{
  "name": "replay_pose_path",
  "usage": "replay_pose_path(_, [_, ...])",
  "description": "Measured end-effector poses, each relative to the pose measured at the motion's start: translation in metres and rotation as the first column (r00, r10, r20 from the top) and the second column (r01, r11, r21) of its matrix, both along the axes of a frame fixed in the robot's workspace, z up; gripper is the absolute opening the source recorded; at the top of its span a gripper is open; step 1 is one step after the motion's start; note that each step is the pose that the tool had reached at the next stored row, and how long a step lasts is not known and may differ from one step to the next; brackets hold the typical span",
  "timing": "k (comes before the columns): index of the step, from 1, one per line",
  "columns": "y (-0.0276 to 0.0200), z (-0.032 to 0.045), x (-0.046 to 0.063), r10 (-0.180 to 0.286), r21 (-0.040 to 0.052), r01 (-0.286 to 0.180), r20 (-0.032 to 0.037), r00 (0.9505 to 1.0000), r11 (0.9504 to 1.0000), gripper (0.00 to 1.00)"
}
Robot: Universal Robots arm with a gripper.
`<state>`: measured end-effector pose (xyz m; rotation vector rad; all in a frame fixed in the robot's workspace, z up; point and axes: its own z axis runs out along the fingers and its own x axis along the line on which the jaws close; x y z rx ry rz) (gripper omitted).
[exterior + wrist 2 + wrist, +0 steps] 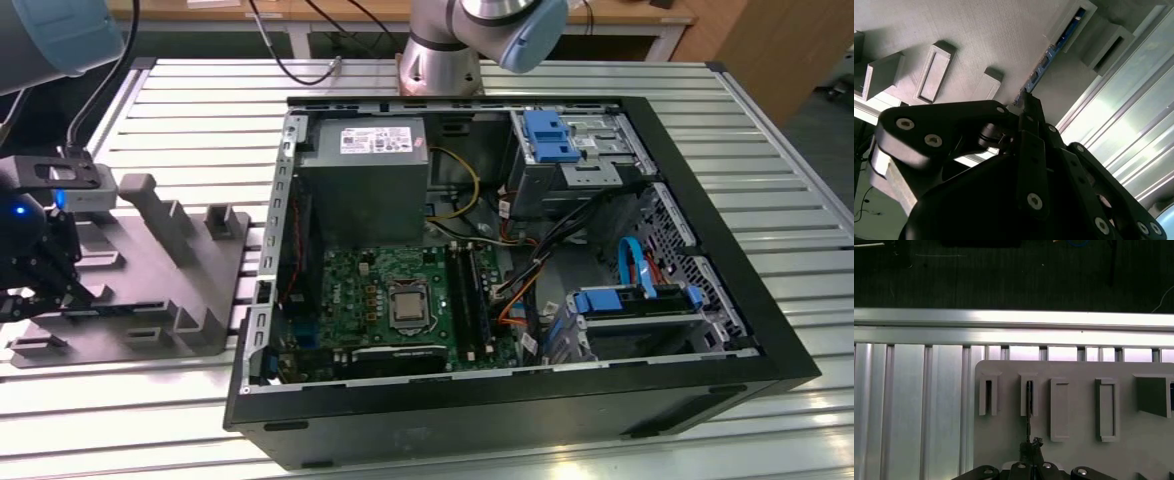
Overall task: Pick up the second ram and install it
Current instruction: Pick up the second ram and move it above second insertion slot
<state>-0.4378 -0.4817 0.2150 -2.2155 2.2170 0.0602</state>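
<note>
The second ram (1029, 410) is a thin dark stick standing on edge in a slot of the grey plastic fixture (1004, 440). In the second wrist view the second ram (1041, 67) runs from a slotted post down to my fingertips. My gripper (1032, 443) is shut on its near end, and the black linkages of the gripper (1026, 102) converge on the stick. In the exterior view my gripper (40, 285) sits low over the fixture (147, 290) at that view's left. The motherboard's black slots (463, 290) lie inside the open computer case (534, 390).
Upright grey posts (167, 215) rise from the fixture beside my gripper. The case's tall wall (274, 250) stands between fixture and motherboard (387, 290). A grey power supply (363, 180), cables and blue drive brackets (547, 135) crowd the case. The arm's base (441, 50) stands behind, on the slatted aluminium table (174, 110).
</note>
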Motion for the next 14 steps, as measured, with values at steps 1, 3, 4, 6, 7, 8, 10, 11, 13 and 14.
replay_pose_path(1, [0.0, 0.0, 0.0, 0.0, 0.0, 0.0, 0.0, 1.0, 1.0, 0.11])
replay_pose_path(3, [0.0, 0.0, 0.0, 0.0, 0.0, 0.0, 0.0, 1.0, 1.0, 0.17])
replay_pose_path(4, [0.0, 0.0, 0.0, 0.0, 0.0, 0.0, 0.0, 1.0, 1.0, 0.23])
replay_pose_path(6, [0.0, -0.0005, 0.0, 0.0, 0.0001, 0.0, 0.0001, 1.0, 1.0, 0.3])
replay_pose_path(7, [0.0, -0.0021, 0.0, 0.0, 0.0004, 0.0, 0.0009, 1.0, 1.0, 0.3])
replay_pose_path(8, [0.0, -0.0036, -0.0002, 0.0, 0.0002, 0.0, 0.0016, 1.0, 1.0, 0.3])
replay_pose_path(10, [0.0, -0.0062, -0.001, 0.0, 0.0001, 0.0, 0.0039, 1.0, 1.0, 0.3])
replay_pose_path(11, [0.0, -0.007, -0.0014, 0.0, 0.0001, 0.0, 0.0044, 1.0, 1.0, 0.3])
replay_pose_path(13, [0.0, -0.0084, -0.0024, 0.0, 0.0001, 0.0, 0.0057, 1.0, 1.0, 0.3])
replay_pose_path(14, [0.0, -0.0089, -0.0028, 0.0, 0.0001, 0.0, 0.0061, 1.0, 1.0, 0.3])
